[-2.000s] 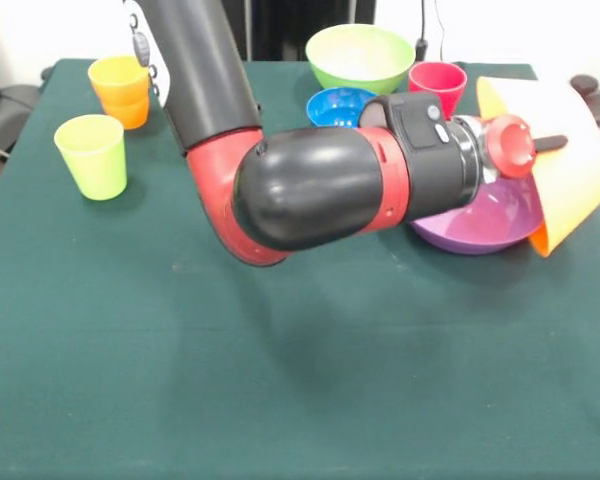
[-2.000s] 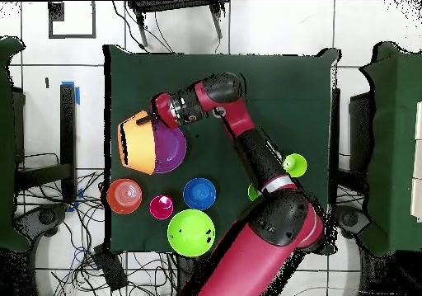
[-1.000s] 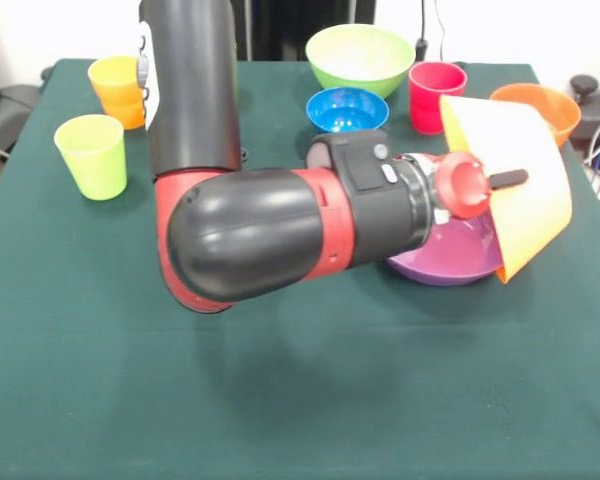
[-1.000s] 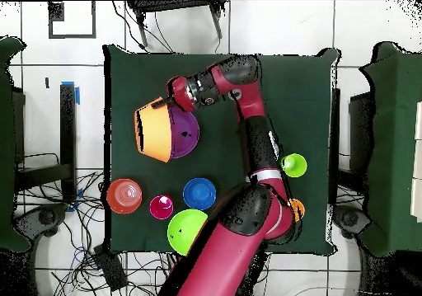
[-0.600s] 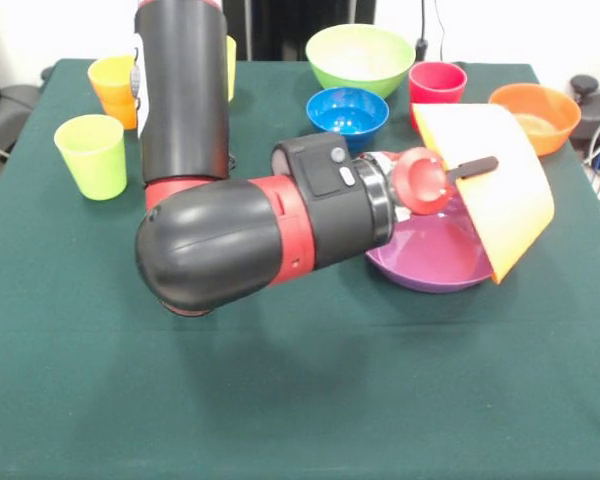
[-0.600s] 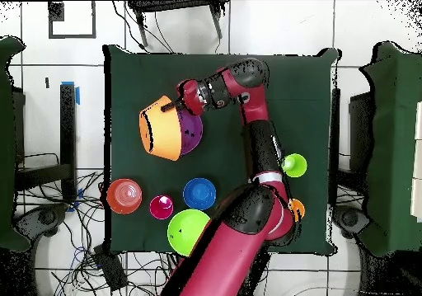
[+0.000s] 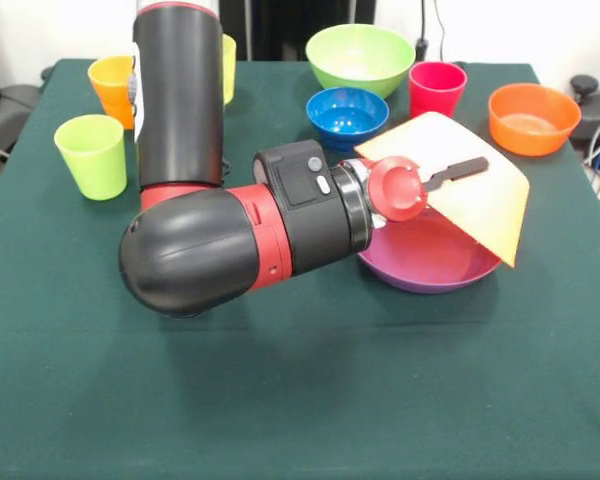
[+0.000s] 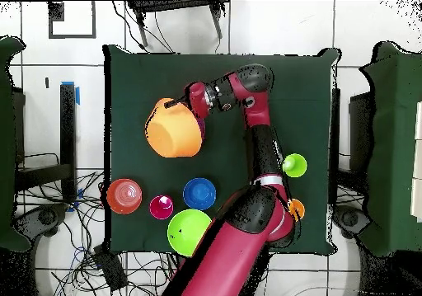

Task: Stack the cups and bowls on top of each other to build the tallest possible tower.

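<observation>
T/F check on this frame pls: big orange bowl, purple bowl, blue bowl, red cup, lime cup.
1. The gripper holds the large orange bowl tilted over the purple bowl. True.
2. The blue bowl is nested inside the purple bowl. False: it sits alone on the table, beyond the purple bowl.
3. The red cup stands upright beside the light green bowl. True.
4. The lime green cup lies tipped on its side. False: it stands upright, mouth up.
5. The small orange bowl is stacked on the red cup. False: it rests on the table, apart from it.
</observation>
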`<state>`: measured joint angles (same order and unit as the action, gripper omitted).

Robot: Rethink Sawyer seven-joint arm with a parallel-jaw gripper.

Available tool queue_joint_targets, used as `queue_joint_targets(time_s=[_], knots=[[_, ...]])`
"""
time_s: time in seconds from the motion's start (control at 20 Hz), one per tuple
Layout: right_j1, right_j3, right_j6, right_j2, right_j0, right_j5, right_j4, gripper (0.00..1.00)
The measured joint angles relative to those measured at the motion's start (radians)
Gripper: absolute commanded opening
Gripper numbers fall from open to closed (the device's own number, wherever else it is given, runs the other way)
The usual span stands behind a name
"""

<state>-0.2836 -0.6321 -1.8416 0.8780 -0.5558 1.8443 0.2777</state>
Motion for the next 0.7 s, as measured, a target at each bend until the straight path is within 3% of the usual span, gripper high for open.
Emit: queue_joint_targets(time_s=[0.45,0.7], knots=[[0.000,0.068,0.000,0.000,-0.002,-0.040,-0.092,1.00],[0.000,0.110,0.014,0.002,-0.008,-0.170,-0.164,1.00]])
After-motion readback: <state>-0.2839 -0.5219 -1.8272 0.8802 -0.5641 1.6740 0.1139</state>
